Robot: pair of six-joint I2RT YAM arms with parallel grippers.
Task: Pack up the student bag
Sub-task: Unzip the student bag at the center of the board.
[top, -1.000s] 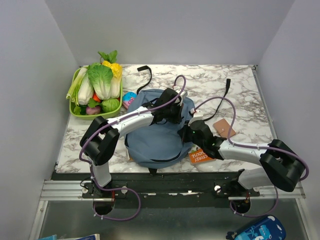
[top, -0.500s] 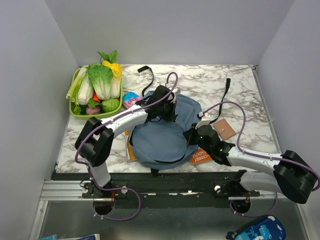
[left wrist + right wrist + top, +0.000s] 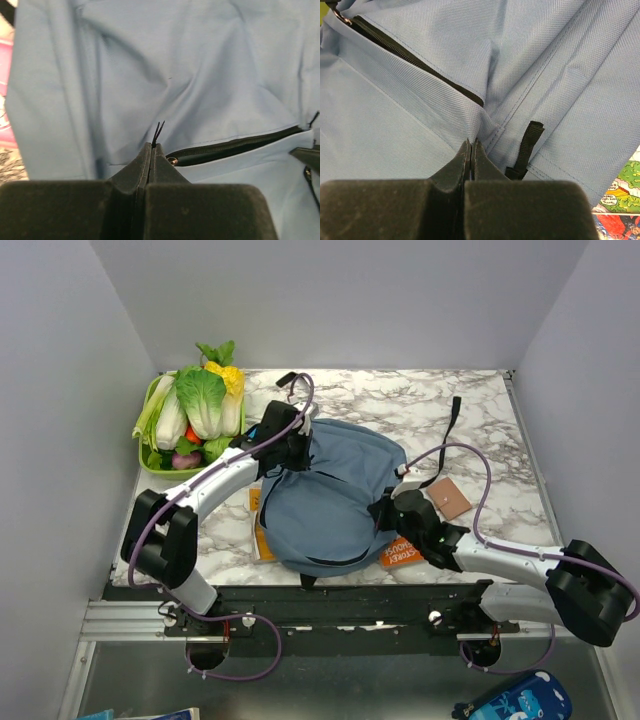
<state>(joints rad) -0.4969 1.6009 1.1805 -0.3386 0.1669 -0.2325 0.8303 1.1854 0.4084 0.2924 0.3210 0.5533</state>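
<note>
**Top view.** The soft dusty-blue fabric backpack [image 3: 330, 495] lies mid-table on the marble-patterned table [image 3: 480, 440]. One of its long black straps [image 3: 453, 418] trails toward the far edge. The left gripper [image 3: 295, 450] sits at the backpack's far-left corner. Over the last second it has swung there from the top middle, and the backpack now lies spread wider. The right gripper [image 3: 380, 512] meets the backpack's right edge, where it was half a second ago. An orange book [image 3: 401, 553] pokes out beside the right arm; its white title reads "STOREY HOUSE". A small brown card [image 3: 449, 497] lies just beyond it. A green basket [image 3: 150, 464] of vegetables stands at the far left.

**Left wrist view.** The left gripper [image 3: 151, 146], jaws fully closed, pinches the thin black zip-pull cord [image 3: 158, 129]. The black zip [image 3: 235, 146] gapes open to its right.

**Right wrist view.** The right gripper [image 3: 471, 141], jaws closed, nips a fold of backpack fabric by the zip's end. A comic-printed cover [image 3: 622, 195] shows at lower right, with no legible words.
</note>
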